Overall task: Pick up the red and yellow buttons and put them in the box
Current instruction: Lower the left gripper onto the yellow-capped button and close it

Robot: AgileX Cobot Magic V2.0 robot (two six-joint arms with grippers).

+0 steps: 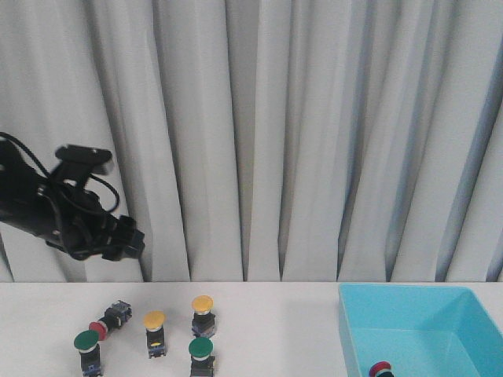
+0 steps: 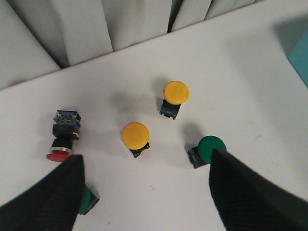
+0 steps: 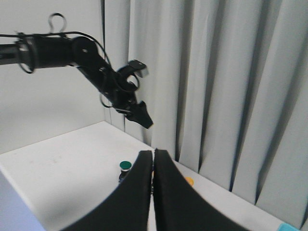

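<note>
Fingers spread wide on our left gripper (image 2: pixel 144 192), empty, hovering over the round-capped push buttons; right gripper (image 3: pixel 153 192) pinched closed on nothing.
Two yellow-domed buttons (image 2: pixel 135 135) (image 2: pixel 175 92) sit mid-frame, the red-capped one (image 2: pixel 60 153) lies tipped at lower left, the light blue plastic box (image 1: pixel 424 330) at lower right already holds a red button (image 1: pixel 381 369). We'd drop straight over one yellow cap and dodge the green-capped button (image 2: pixel 208 149).

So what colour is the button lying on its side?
Red cap on a dark body, clearest in the left wrist view.
</note>
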